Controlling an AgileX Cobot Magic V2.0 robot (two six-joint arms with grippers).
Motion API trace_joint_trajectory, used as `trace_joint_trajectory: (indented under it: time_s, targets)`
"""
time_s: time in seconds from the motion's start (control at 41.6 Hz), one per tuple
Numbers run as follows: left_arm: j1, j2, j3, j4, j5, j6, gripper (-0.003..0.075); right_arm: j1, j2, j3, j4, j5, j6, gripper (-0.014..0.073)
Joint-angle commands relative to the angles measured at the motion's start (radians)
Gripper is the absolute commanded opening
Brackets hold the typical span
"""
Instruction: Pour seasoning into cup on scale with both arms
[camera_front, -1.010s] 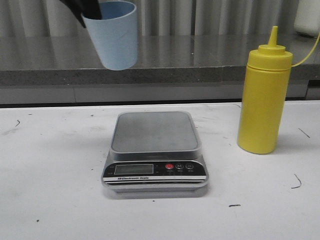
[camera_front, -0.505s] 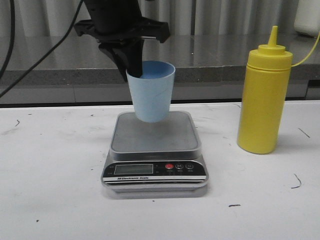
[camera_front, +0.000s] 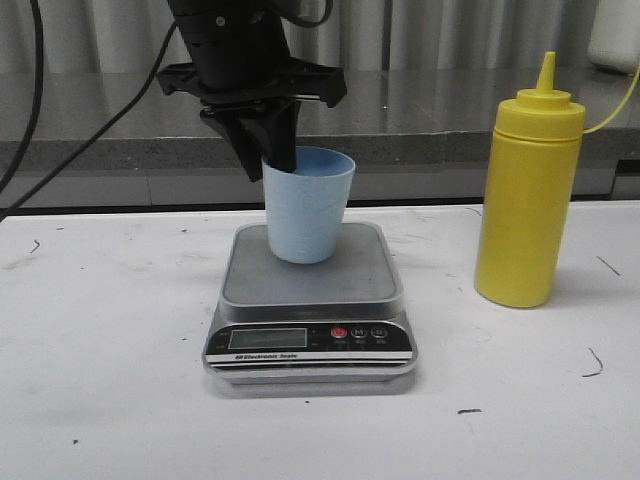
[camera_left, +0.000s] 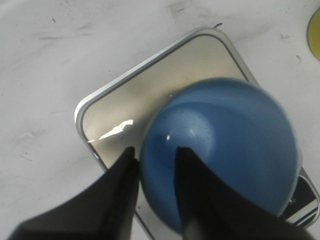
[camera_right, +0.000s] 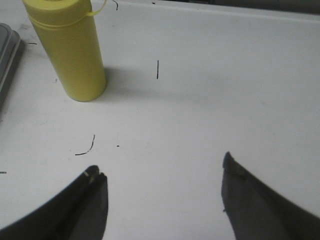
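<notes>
The light-blue cup (camera_front: 305, 215) stands slightly tilted at the back of the scale's grey platform (camera_front: 330, 285); whether its base rests on it I cannot tell. My left gripper (camera_front: 281, 160) comes down from above and is opening at the cup's rim, one finger inside and one outside. In the left wrist view the fingers (camera_left: 155, 150) stand apart on either side of the cup wall (camera_left: 230, 145) over the scale (camera_left: 125, 110). The yellow seasoning bottle (camera_front: 528, 190) stands upright to the right of the scale. My right gripper (camera_right: 160, 165) is open and empty over the bare table, away from the bottle (camera_right: 70, 50).
A grey counter ledge (camera_front: 450, 120) runs behind the white table. A black cable (camera_front: 60, 120) hangs at the back left. A thin yellow cord (camera_front: 615, 110) leads off from the bottle's cap. The scale's edge (camera_right: 7, 45) shows in the right wrist view.
My left gripper has carried the cup from high at the back left down and to the right onto the scale's platform. The bottle has not moved.
</notes>
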Motion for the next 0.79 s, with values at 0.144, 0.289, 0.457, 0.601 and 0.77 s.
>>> trace_joint_trajectory:
  time_s: [0.144, 0.289, 0.457, 0.601, 0.77]
  targets:
    - [-0.007, -0.073, -0.032, -0.023, -0.012, -0.009, 0.0408, -0.003, 0.007, -0.034, -0.016, -0.061, -0.011, 0.0507]
    - [-0.007, -0.153, -0.028, -0.023, 0.012, -0.009, 0.0407, -0.003, 0.007, -0.034, -0.016, -0.061, -0.011, 0.0507]
    - [-0.007, -0.31, 0.038, -0.006, -0.027, -0.009, 0.0407, -0.003, 0.007, -0.034, -0.016, -0.061, -0.011, 0.0507]
    - [-0.004, -0.485, 0.15, 0.034, -0.075, -0.028, 0.0407, -0.003, 0.007, -0.034, -0.016, -0.061, -0.011, 0.0507]
    - [-0.004, -0.703, 0.335, 0.062, -0.139, -0.037, 0.0407, -0.003, 0.007, -0.034, -0.016, -0.061, -0.011, 0.0507]
